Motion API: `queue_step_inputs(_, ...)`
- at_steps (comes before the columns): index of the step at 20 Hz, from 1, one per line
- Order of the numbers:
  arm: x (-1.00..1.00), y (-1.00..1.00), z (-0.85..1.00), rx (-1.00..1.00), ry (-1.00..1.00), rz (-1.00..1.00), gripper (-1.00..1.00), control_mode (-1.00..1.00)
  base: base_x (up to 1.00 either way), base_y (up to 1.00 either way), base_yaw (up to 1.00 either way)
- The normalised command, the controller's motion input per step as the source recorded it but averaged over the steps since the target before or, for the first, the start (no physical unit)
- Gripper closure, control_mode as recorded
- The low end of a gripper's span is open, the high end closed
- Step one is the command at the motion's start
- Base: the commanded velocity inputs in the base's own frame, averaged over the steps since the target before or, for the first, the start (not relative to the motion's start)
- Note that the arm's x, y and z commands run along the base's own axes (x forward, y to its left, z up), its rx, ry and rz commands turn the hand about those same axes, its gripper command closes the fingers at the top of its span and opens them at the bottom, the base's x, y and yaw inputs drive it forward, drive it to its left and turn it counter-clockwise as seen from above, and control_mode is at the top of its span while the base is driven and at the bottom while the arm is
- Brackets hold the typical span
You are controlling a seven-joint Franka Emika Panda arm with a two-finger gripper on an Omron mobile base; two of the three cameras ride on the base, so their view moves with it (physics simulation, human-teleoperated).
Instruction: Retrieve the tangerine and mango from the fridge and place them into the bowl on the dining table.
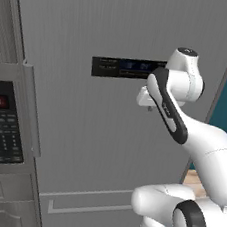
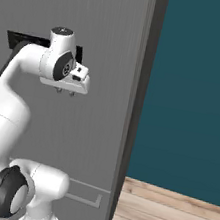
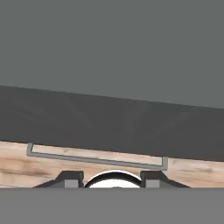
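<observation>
The fridge [image 1: 108, 135] fills the space ahead, tall and light grey, with its door shut and a dark display panel [image 1: 123, 67] at mid height. From the other side the fridge [image 2: 91, 144] shows its right edge. My gripper [image 2: 65, 92] hangs just in front of the door near the panel, pointing down. Its two fingertips [image 3: 72, 179] stand apart with nothing between them. The gripper [image 1: 149, 108] sits just below the right part of the panel. The tangerine and mango are hidden. The bowl and dining table are out of view.
A black microwave [image 1: 1, 122] sits in cabinetry left of the fridge. A thin bar handle [image 1: 89, 207] runs across the fridge's lower drawer; the same handle [image 3: 96, 158] lies below the hand. Right of the fridge are a teal wall [image 2: 195, 96] and wooden floor [image 2: 165, 217].
</observation>
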Motion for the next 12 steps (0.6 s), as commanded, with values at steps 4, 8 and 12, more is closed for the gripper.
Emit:
queue_step_inputs(4, -0.40, -0.07, 0.00, 0.00, 0.00, 0.00, -1.00, -1.00, 0.00, 0.00, 0.00)
queue_step_inputs(8, -0.66, -0.11, 0.00, 0.00, -0.10, 0.00, -1.00, -1.00, 0.00, 0.00, 0.00)
queue_step_inputs(12, -0.55, 0.00, -0.01, 0.00, -0.12, 0.00, -1.00, -1.00, 0.00, 0.00, 0.00)
